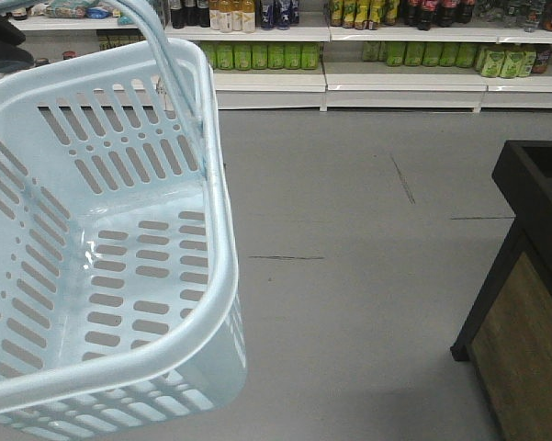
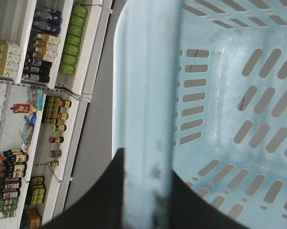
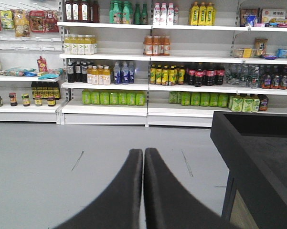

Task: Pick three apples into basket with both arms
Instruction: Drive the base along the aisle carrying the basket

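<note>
In the front view the basket (image 1: 119, 366) hung at about nine o'clock, tilted so that its slotted bottom faced the camera, with its hoop handle (image 1: 170, 55) rising toward eleven o'clock and out of the frame. The left wrist view showed the left pincer (image 2: 147, 164) closed round that handle, one dark finger on either side of the pale bar, the basket's slotted walls spreading toward two o'clock and store shelving lying at nine o'clock. Past the basket's rim lay a plain grey floor (image 1: 349, 230), crossed by a few thin dark scuff lines (image 1: 285, 257). At twelve o'clock ran white shelves (image 1: 395, 78) stocked with rows of green bottles (image 1: 257, 55) and darker ones above them. The right pincer (image 3: 143, 151), seen from its own wrist at six o'clock, had its two dark fingers pressed together with nothing between them, pointing across the floor toward the shelves. At three to four o'clock stood a black surface (image 1: 542, 184) with a raised rim and a wood-grain side panel (image 1: 523, 358), and its corner leg met the floor.
</note>
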You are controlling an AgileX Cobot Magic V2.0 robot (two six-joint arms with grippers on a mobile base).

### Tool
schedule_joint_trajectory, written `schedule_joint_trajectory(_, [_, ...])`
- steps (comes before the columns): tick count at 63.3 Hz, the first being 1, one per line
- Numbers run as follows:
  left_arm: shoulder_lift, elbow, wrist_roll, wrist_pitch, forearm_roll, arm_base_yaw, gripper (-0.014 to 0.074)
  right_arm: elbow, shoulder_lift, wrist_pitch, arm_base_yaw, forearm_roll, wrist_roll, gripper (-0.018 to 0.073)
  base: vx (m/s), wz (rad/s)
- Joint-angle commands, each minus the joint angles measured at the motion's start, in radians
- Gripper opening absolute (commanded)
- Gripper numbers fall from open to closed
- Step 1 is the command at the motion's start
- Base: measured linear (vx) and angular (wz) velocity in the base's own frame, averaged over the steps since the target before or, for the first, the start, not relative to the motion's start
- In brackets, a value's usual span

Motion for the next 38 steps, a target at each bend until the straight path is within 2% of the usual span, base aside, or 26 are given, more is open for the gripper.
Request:
schedule_joint_trajectory(1, [-0.026, -0.033, -0.009, -0.048, 0.023, 0.001, -0.0006, 0.014, -0.014, -0.078, -0.001, -0.011, -0.010, -0.0009, 0.22, 0.00])
schedule_joint_trajectory(38, [-0.026, -0.033, -0.009, -0.048, 0.023, 0.001, -0.0006, 0.014, -0.014, -0.078, -0.001, -0.011, -0.010, -0.0009, 0.21, 0.03])
